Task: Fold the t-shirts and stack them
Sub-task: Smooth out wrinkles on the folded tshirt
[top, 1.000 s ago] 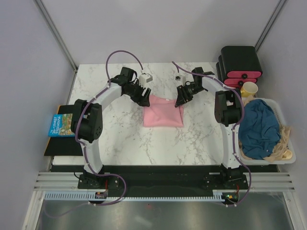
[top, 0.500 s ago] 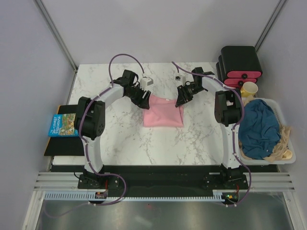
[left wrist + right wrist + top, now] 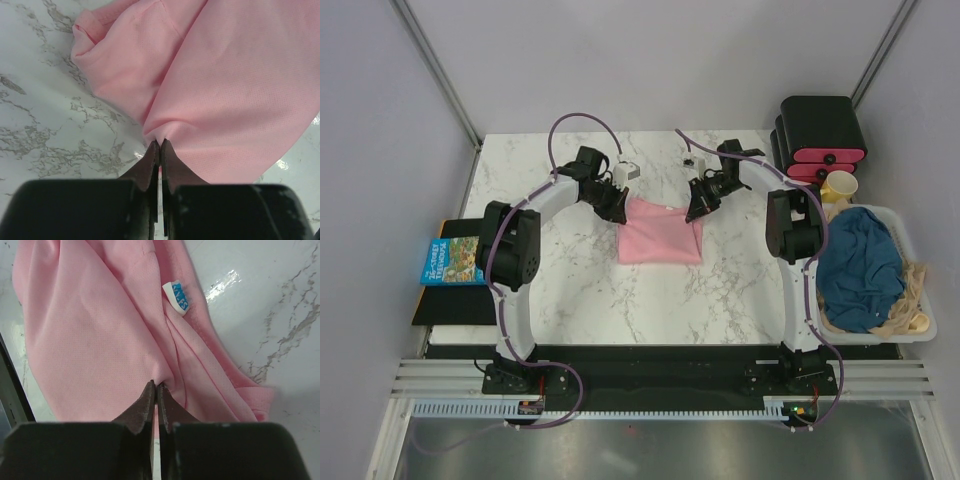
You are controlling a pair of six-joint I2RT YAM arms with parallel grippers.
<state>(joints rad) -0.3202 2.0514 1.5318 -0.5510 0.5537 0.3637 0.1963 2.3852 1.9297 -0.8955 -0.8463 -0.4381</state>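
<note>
A light pink t-shirt lies folded into a small rectangle at the middle of the marble table. My left gripper is at its far left corner, shut on a pinch of the pink cloth. My right gripper is at the far right corner, shut on a fold of the same shirt, near its white and blue neck label. A dark teal-blue t-shirt lies bunched in the white basket at the right.
Black boxes with pink fronts stand at the back right, with a yellow cup beside them. A tan cloth hangs over the basket's edge. A picture book on a black mat lies off the table's left edge.
Both grippers have shut on the far corners of the pink shirt. The left arm has shifted slightly toward the shirt.
</note>
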